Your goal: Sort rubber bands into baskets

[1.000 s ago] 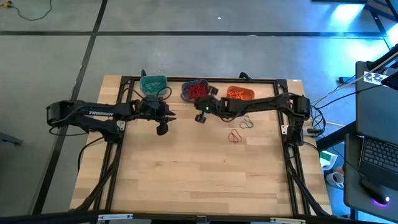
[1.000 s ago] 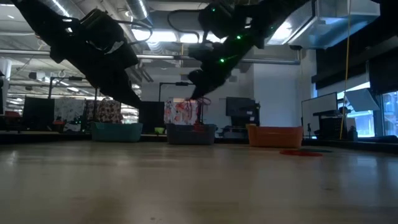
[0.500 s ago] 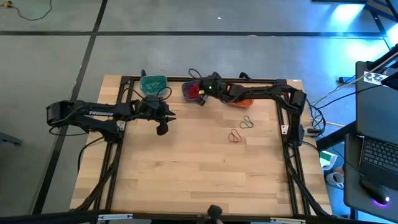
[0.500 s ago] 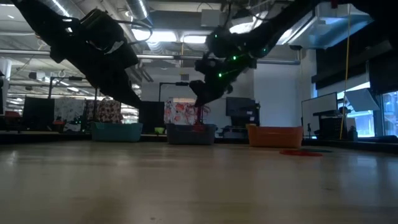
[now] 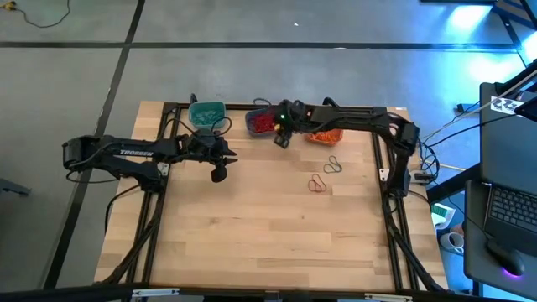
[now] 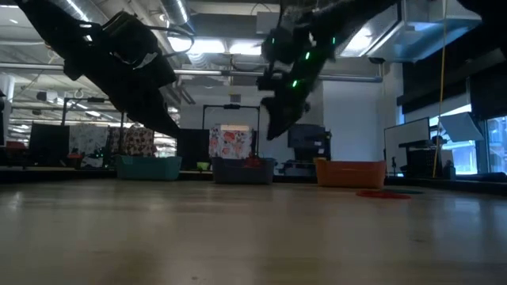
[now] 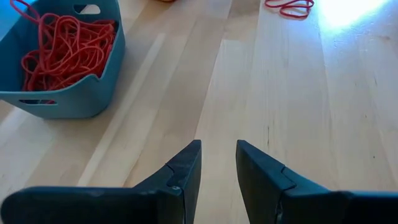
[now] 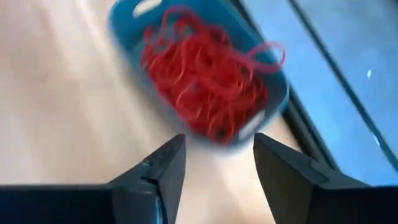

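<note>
Three baskets stand along the far edge: teal [image 5: 206, 113], slate blue [image 5: 250, 127] and orange [image 5: 323, 130]. A heap of red rubber bands [image 8: 199, 87] fills the slate blue basket [image 8: 277, 93]. My right gripper [image 5: 282, 138] hovers just near and right of that basket, tilted down, open, with nothing between its fingers [image 8: 165, 171]. Two loose bands lie flat on the table, a bluish one [image 5: 334, 164] and a red one [image 5: 317, 184]. My left gripper [image 5: 219, 174] waits above the table's left half, open and holding nothing [image 7: 217, 165].
A black frame rail [image 5: 277, 107] runs along the far edge behind the baskets, with side rails down both sides. Bare wood [image 5: 268, 235] spreads across the middle and near half. In the low view the baskets [image 6: 243, 170] stand in a row beyond my arms.
My right gripper has swung from the table's middle toward the far edge, over the slate blue basket, then drawn back slightly toward the right, tipping further down. The red band that hung at its fingertips in the low view no longer shows there.
</note>
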You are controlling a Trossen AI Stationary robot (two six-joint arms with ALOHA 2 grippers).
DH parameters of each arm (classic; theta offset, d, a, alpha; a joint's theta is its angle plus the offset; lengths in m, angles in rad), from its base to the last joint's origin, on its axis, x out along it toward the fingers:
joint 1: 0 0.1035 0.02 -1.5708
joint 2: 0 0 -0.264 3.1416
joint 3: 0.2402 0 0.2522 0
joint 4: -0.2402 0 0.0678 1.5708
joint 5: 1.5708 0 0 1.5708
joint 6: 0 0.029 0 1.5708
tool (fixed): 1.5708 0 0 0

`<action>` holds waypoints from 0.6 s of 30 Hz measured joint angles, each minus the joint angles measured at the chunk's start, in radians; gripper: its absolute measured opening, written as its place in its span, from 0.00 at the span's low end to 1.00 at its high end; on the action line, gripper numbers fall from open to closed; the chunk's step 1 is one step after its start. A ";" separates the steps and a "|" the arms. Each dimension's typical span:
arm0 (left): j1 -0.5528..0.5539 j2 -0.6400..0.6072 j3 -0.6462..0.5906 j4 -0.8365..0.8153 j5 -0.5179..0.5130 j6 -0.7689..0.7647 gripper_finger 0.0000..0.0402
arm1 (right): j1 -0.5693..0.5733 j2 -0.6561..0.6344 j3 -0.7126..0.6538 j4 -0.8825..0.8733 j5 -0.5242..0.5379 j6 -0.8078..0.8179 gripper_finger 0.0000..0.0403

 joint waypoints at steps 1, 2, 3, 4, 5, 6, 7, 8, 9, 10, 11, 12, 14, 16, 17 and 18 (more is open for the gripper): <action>0.000 0.000 0.000 0.000 0.000 0.000 0.24 | 0.015 -0.016 0.015 -0.071 -0.005 0.011 0.48; 0.000 0.000 0.000 -0.001 0.000 0.000 0.24 | 0.033 -0.036 0.026 -0.144 -0.017 0.024 0.48; 0.000 0.000 0.000 -0.003 0.000 -0.001 0.24 | 0.053 -0.057 0.030 -0.220 -0.044 0.032 0.48; 0.000 0.000 0.000 -0.006 0.000 -0.001 0.24 | 0.073 -0.080 0.031 -0.303 -0.078 0.044 0.48; 0.000 0.000 0.000 -0.009 0.000 -0.001 0.24 | 0.097 -0.098 0.032 -0.385 -0.099 0.058 0.48; 0.000 0.000 0.000 -0.011 0.000 -0.001 0.24 | 0.120 -0.115 0.032 -0.459 -0.103 0.083 0.48; 0.000 0.000 0.000 -0.013 0.000 -0.001 0.24 | 0.142 -0.128 0.031 -0.531 -0.098 0.115 0.47; 0.000 0.000 0.000 -0.015 0.000 -0.002 0.24 | 0.167 -0.138 0.027 -0.588 -0.077 0.155 0.47; 0.000 0.000 0.000 -0.016 0.000 -0.002 0.24 | 0.192 -0.150 0.018 -0.626 -0.049 0.195 0.46; 0.000 0.000 0.000 -0.016 0.000 -0.002 0.24 | 0.213 -0.159 0.005 -0.652 -0.021 0.227 0.46; 0.000 0.000 0.000 -0.016 0.000 -0.002 0.24 | 0.234 -0.169 -0.014 -0.669 0.006 0.254 0.46; 0.000 0.000 0.000 -0.016 0.000 -0.003 0.24 | 0.253 -0.175 -0.035 -0.686 0.023 0.275 0.45; 0.000 0.000 0.000 -0.018 0.000 -0.003 0.24 | 0.282 -0.181 -0.088 -0.701 0.043 0.307 0.45; 0.000 0.000 0.000 -0.018 0.000 -0.003 0.24 | 0.300 -0.181 -0.145 -0.698 0.057 0.321 0.45; 0.000 0.000 0.000 -0.018 0.000 -0.003 0.24 | 0.305 -0.181 -0.178 -0.688 0.068 0.323 0.45; 0.000 0.000 0.000 -0.018 0.000 -0.003 0.24 | 0.308 -0.181 -0.212 -0.673 0.078 0.325 0.45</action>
